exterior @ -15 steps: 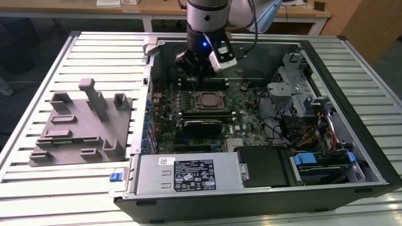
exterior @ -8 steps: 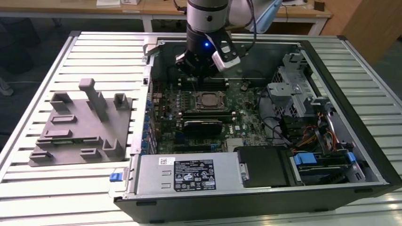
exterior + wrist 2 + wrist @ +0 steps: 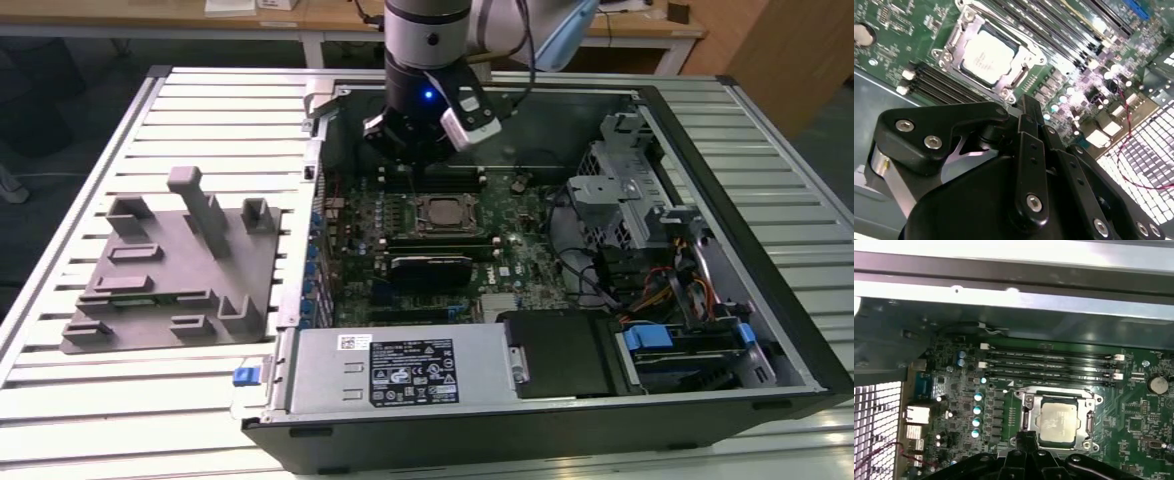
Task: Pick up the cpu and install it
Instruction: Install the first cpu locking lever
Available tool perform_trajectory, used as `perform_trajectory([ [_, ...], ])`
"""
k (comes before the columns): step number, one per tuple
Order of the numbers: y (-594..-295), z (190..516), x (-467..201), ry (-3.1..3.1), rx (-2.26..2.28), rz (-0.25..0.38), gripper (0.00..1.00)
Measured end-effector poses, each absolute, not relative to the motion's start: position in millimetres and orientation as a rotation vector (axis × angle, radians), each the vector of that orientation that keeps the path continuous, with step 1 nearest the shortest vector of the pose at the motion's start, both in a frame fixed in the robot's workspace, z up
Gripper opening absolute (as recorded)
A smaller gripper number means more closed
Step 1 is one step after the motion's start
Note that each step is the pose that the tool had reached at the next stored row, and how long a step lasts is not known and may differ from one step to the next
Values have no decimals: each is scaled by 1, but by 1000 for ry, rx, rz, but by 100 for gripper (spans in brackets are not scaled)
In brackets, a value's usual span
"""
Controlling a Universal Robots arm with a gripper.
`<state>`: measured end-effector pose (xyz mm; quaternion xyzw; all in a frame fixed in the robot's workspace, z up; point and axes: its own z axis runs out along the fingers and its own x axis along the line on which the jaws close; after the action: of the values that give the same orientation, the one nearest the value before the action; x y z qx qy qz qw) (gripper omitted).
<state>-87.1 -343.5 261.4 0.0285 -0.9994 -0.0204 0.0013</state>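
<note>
The cpu (image 3: 441, 213) is a small silver square lying flat inside the dark metal-framed socket on the green motherboard. Both wrist views show it seated there, in the second wrist view (image 3: 988, 56) and the first wrist view (image 3: 1056, 422). My gripper (image 3: 422, 168) hangs inside the open computer case (image 3: 747, 330), above the board and a little behind the socket. Its black fingers come together at one tip (image 3: 1024, 102) (image 3: 1026, 436), shut with nothing between them. The gripper is close above the socket's edge and apart from the cpu.
A grey plastic tray (image 3: 174, 270) with upright posts sits on the slatted table at the exterior view's left. Inside the case are the power supply (image 3: 394, 370), a drive cage (image 3: 627, 190), cables and memory slots (image 3: 1049, 365). The case walls ring the board.
</note>
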Motion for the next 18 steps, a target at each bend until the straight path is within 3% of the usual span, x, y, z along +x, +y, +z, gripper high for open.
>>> perform_trajectory([
  [18, -326, 261, -116, -3152, 91, -64, 11],
])
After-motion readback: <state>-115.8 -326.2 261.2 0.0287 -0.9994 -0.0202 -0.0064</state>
